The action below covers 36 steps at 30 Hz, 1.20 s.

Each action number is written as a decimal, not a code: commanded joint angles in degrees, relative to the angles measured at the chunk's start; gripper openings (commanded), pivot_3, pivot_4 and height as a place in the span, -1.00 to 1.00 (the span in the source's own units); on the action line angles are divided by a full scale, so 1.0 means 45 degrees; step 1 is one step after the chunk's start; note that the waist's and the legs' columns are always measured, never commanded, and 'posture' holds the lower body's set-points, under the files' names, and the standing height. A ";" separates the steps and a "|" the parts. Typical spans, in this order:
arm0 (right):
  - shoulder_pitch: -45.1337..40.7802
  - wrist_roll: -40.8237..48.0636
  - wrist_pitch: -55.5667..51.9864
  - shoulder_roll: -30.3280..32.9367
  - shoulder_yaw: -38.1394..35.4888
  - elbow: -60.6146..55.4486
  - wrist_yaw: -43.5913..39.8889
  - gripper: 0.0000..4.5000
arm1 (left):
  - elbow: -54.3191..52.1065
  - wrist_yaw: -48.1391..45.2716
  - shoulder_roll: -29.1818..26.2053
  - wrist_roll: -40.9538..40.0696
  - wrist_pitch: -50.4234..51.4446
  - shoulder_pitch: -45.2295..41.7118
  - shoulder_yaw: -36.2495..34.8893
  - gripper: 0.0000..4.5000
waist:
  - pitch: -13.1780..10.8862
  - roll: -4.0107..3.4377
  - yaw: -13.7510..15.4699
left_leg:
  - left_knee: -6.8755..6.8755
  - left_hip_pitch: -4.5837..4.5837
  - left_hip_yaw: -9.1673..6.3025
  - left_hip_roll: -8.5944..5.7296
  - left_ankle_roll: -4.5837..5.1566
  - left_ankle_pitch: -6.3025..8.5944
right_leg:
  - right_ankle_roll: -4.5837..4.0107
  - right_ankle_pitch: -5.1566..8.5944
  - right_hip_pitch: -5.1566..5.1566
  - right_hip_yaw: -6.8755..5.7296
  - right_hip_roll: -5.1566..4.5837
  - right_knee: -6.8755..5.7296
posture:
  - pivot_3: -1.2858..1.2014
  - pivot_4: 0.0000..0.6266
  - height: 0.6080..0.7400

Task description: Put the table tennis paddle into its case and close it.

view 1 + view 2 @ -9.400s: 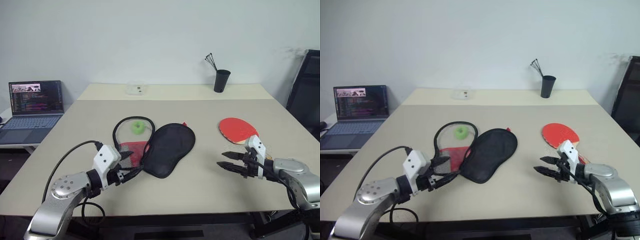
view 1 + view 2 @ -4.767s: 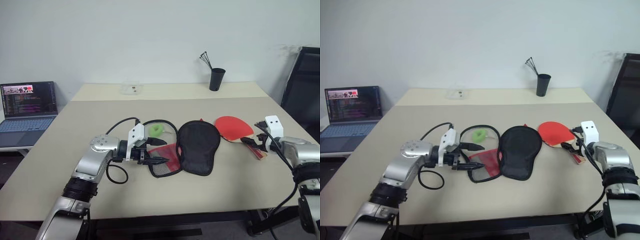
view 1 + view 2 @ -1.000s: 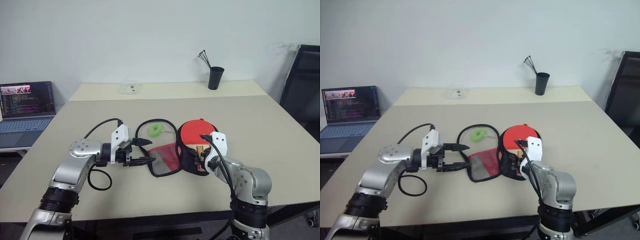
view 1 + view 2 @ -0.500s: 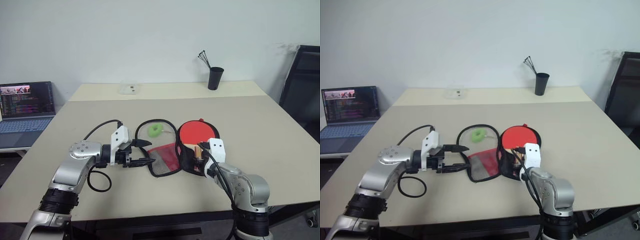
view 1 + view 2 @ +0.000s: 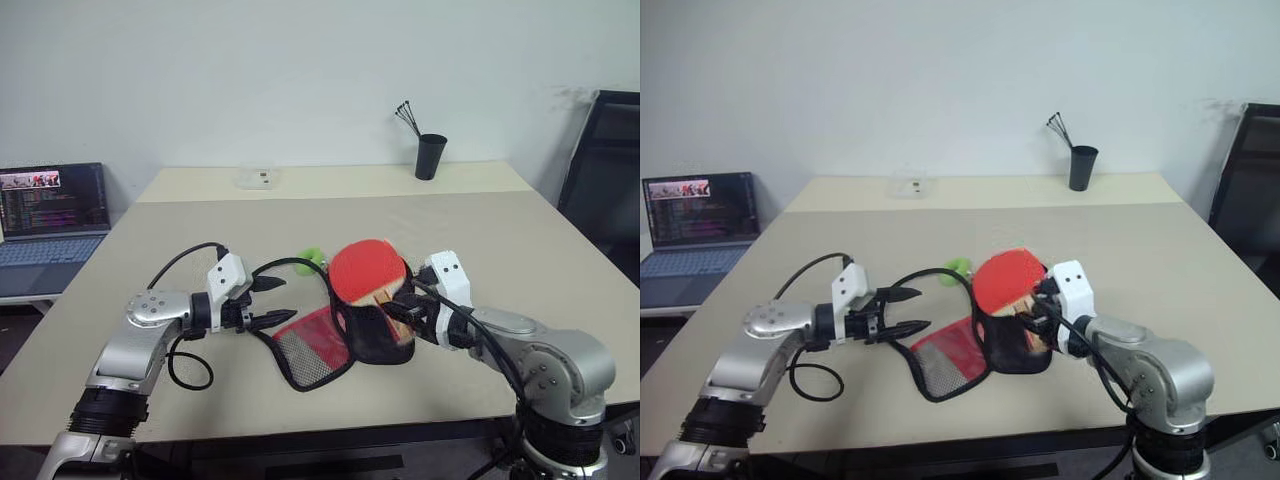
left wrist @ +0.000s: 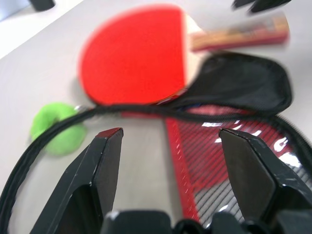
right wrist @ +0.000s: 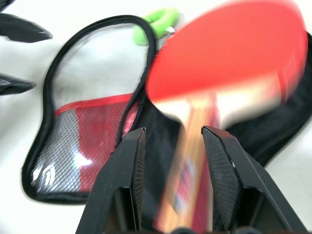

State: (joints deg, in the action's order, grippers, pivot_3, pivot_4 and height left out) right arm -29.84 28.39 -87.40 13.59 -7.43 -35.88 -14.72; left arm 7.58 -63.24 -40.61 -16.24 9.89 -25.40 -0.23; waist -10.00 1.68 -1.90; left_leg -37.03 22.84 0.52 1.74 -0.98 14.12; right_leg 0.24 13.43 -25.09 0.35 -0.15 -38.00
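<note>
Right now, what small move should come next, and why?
Probably lower the table tennis paddle flat onto the case, on its black half. The right gripper holds its handle with the red face tilted up off the case, and the left gripper hangs open beside the mesh flap.

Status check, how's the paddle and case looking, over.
Right gripper shut on the paddle handle, blade tilted up over the open case. Left gripper open beside the case's zipper edge. Green pull tag behind; nothing blocking.
</note>
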 commanded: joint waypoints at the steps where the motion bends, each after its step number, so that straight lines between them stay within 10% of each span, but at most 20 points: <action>1: -0.0031 0.0297 0.0015 0.0042 0.0040 -0.0268 -0.0201 -0.12 | 0.0054 0.0192 0.0105 0.0061 -0.0451 -0.0214 -0.0222 0.52 | 0.0000 0.0001 0.0008 | -0.0002 0.0004 0.0000 -0.0002 -0.0001 0.0000 | 0.0000 0.0000 -0.0001 0.0001 -0.0002 0.0001 | 0.03 -0.52 1.00; 6: 0.0643 0.0087 0.0221 -0.0493 0.0529 -0.0268 0.0084 -0.12 | 0.0195 0.0192 0.0144 0.0118 -0.0606 -0.0319 -0.0206 0.52 | 0.0002 0.0003 0.0013 | 0.0000 0.0010 0.0006 -0.0005 0.0000 0.0000 | 0.0000 0.0000 -0.0003 0.0011 -0.0007 0.0008 | 0.03 -0.52 1.00; 14: 0.0863 0.0866 0.0679 0.0252 0.0475 -0.0557 -0.1155 0.87 | 0.0228 0.0136 -0.0283 0.0071 -0.0558 0.0057 -0.0535 0.52 | 0.0002 0.0003 0.0011 | -0.0004 0.0005 0.0008 -0.0008 -0.0001 0.0000 | 0.0000 0.0000 -0.0002 0.0012 -0.0012 0.0003 | 0.03 -0.52 1.00; 18: 0.0600 0.1908 0.0946 0.1438 -0.0188 -0.0772 -0.2523 0.87 | 0.0185 0.0040 -0.0654 -0.0045 -0.0448 0.0546 -0.0811 0.52 | 0.0001 0.0004 -0.0001 | -0.0001 0.0005 0.0009 -0.0006 0.0000 0.0000 | 0.0001 0.0000 -0.0004 0.0013 -0.0009 0.0007 | 0.03 -0.52 1.00; 29: 0.0639 0.2670 0.3303 0.4608 -0.0552 -0.0349 -0.4485 0.90 | 0.0939 -0.0167 -0.1943 0.0658 -0.0872 0.2196 -0.0998 -0.99 | -0.0001 0.0010 0.0017 | 0.0002 -0.0003 0.0014 -0.0003 0.0000 0.0001 | 0.0000 0.0001 0.0000 0.0011 -0.0011 0.0009 | 0.03 -0.52 1.00; 36: 0.0857 0.2601 0.4061 0.5039 -0.0194 -0.0140 -0.4441 0.90 | 0.1698 0.0300 -0.1683 0.1388 -0.0908 0.2167 -0.0620 -0.99 | -0.0003 0.0015 0.0029 | -0.0002 -0.0001 0.0021 -0.0003 0.0000 0.0001 | 0.0000 0.0001 0.0000 0.0018 -0.0024 0.0010 | 0.03 -0.52 1.00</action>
State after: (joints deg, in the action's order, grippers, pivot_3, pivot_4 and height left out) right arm -25.90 39.52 -70.82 35.57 -8.15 -35.59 -34.52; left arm 15.07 -62.88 -48.05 -10.85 6.72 -15.10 -3.02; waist -10.02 1.74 -1.76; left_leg -37.04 22.83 0.62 1.73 -0.98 14.12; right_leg 0.24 13.44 -25.09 0.44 -0.26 -37.95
